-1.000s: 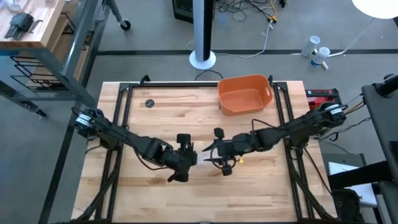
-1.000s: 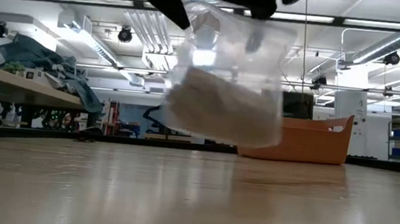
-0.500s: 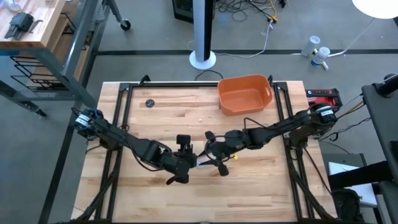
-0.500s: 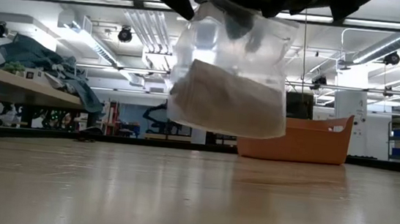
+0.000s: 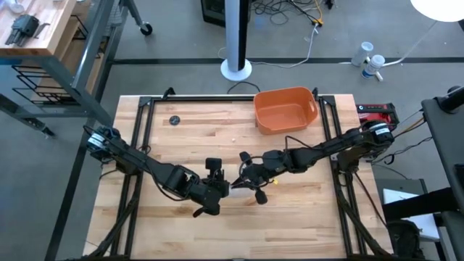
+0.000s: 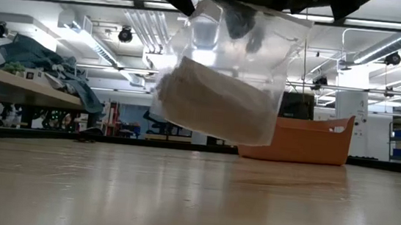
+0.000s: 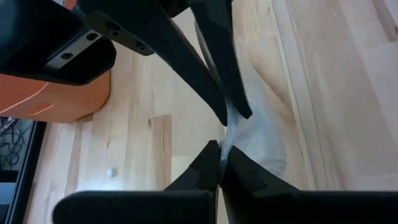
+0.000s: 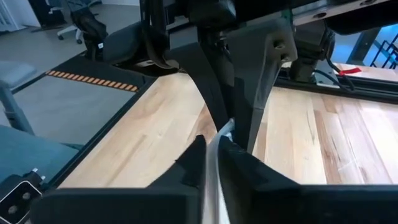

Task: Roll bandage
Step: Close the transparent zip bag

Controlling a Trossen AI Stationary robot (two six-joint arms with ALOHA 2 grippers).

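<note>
A clear plastic bag (image 6: 227, 63) hangs above the table with the off-white bandage (image 6: 215, 103) lying tilted inside it. My left gripper (image 5: 222, 187) and my right gripper (image 5: 246, 177) meet over the middle of the table, both shut on the bag's top edge. In the left wrist view my left gripper (image 7: 221, 168) faces the right one's fingers (image 7: 217, 93). In the right wrist view my right gripper (image 8: 211, 152) faces the left one's fingers (image 8: 214, 106). The bandage itself is touched by no gripper. My left gripper pinches the bag's clear top edge (image 7: 227, 146) between its two fingers, coming from the table's left. The bag hangs below, clear of the table. How many layers it has, I cannot tell. My right gripper pinches the same top edge (image 8: 219, 138) between its two fingers, coming from the table's right, close against the left gripper's fingers. The bag hangs below it, lifted clear, with the bandage at the bag's bottom.
An orange tub (image 5: 286, 109) stands at the table's far right, and also shows in the low view (image 6: 308, 141). A small dark round thing (image 5: 174, 120) lies at the far left. Bare wooden table (image 5: 304, 217) lies near the front edge.
My right gripper has gone toward the table's left, closing up to the left gripper. The hanging bag has swung and tilted, its top edge now spread wider, and the bandage inside has shifted toward the left. It stays clear of the table.
</note>
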